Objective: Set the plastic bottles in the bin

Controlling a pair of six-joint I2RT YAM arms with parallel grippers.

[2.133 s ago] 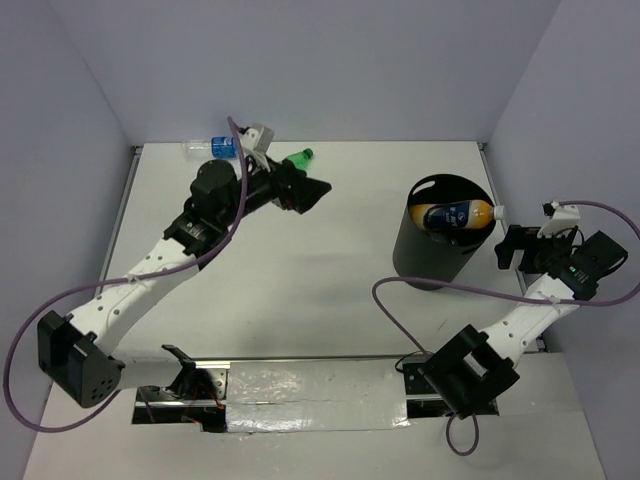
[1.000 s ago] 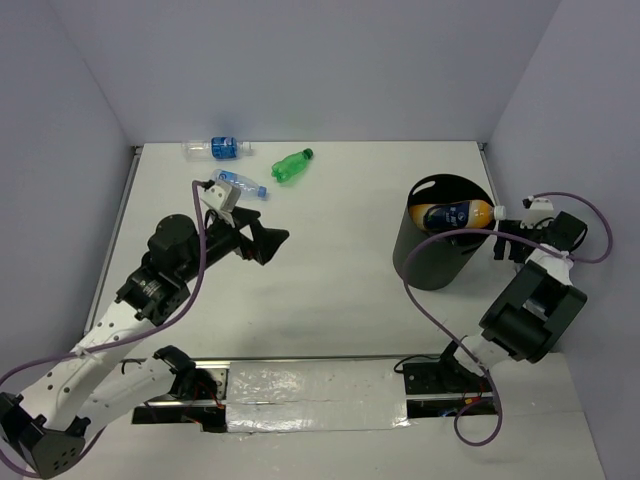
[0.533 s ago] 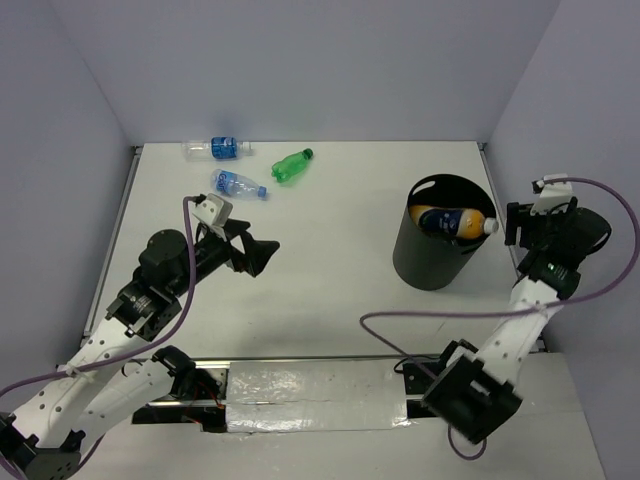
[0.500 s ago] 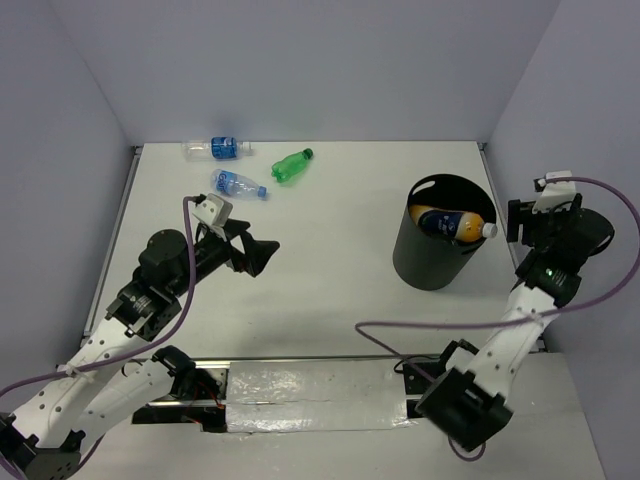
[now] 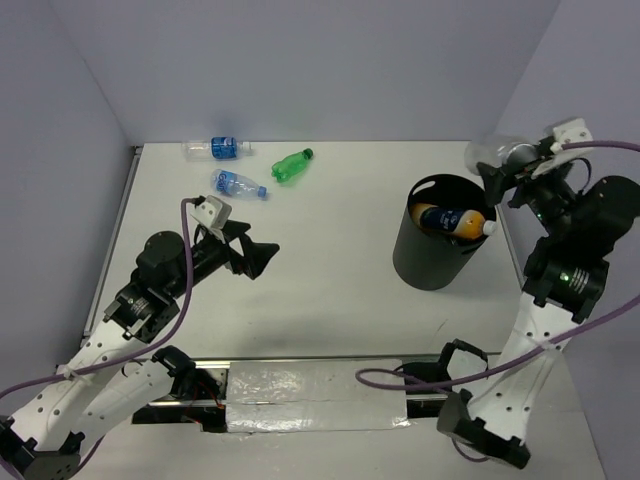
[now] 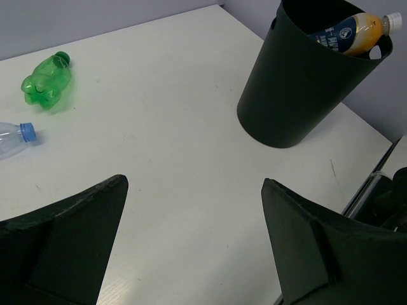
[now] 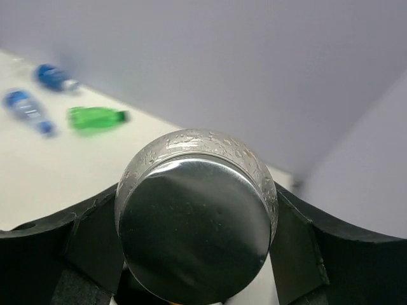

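The black bin (image 5: pixel 436 258) stands at the right, with the orange bottle (image 5: pixel 452 220) lying across its mouth. My right gripper (image 5: pixel 503 165) is shut on a clear bottle (image 5: pixel 490 153), held in the air above the bin's far right rim; the right wrist view shows its round base (image 7: pixel 196 216) between the fingers. The green bottle (image 5: pixel 292 165) and two clear blue-labelled bottles (image 5: pixel 222 148) (image 5: pixel 237 184) lie at the table's far left. My left gripper (image 5: pixel 252 257) is open and empty over the left middle of the table.
Purple-grey walls close the table on three sides. The left wrist view shows the bin (image 6: pixel 299 82), the orange bottle (image 6: pixel 356 28), the green bottle (image 6: pixel 46 79) and a clear bottle's blue cap (image 6: pixel 25 131). A taped strip runs along the near edge (image 5: pixel 310 385).
My right arm has risen from beside the bin and now holds a clear bottle above its far rim. The orange bottle has settled a little lower. The left arm has drawn back and a little lower.
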